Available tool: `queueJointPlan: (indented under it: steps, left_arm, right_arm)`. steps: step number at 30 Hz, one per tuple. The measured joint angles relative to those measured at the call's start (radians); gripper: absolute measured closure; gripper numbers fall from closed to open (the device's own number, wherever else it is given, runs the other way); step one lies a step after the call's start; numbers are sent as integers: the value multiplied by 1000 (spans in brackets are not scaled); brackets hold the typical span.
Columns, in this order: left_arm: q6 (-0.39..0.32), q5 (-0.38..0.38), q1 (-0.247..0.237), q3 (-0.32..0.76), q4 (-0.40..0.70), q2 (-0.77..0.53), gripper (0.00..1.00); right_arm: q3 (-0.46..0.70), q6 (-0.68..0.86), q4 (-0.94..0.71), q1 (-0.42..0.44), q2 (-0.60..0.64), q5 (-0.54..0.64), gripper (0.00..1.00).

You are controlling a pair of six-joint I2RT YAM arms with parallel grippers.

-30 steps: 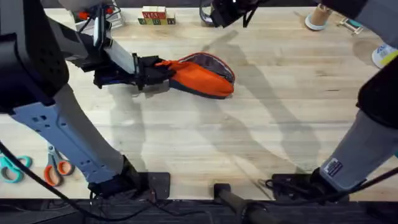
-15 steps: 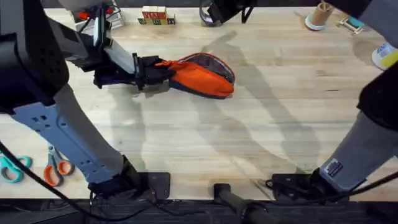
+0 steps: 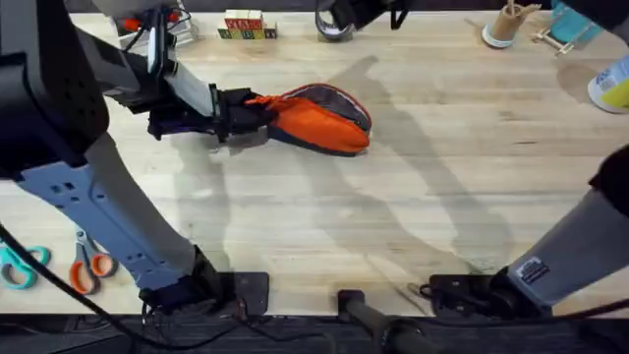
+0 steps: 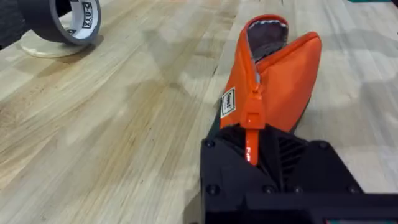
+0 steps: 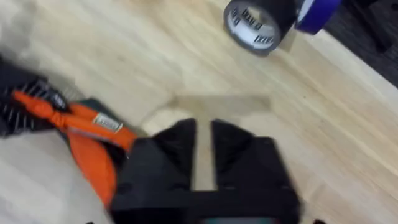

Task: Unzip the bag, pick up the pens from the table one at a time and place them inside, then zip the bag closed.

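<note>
Pale wooden planks made up the desk (image 3: 413, 197), which carried everything else. The orange bag (image 3: 319, 120) was laid on its far-middle part, its navy base turned toward the near edge and its zipper drawn open along most of its length, so that grey lining was exposed at the end away from the left arm. That arm's gripper (image 3: 236, 115) was clamped on the bag's left end, the jaws being closed on the fabric just below the orange zip pull (image 4: 250, 118). The right gripper (image 5: 202, 146) was held above the desk beyond the bag, its jaws parted a little and nothing gripped. A black tape roll (image 3: 332, 24) was seen at the far edge.
</note>
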State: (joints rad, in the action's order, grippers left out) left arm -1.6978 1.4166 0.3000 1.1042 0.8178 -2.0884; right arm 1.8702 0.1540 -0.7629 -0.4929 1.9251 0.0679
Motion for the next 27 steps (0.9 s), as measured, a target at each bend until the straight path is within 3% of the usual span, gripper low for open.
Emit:
queueJointPlan:
  steps: [6, 7, 27]
  left_arm:
    - [0, 0, 0, 0, 0, 0, 961]
    - [0, 0, 0, 0, 0, 0, 961]
    - [0, 0, 0, 0, 0, 0, 961]
  right_arm:
    - [0, 4, -81, -33, -27, 1, 59]
    - [0, 7, -92, -41, -31, 1, 19]
    - [1, 8, -153, -233, -41, 4, 3]
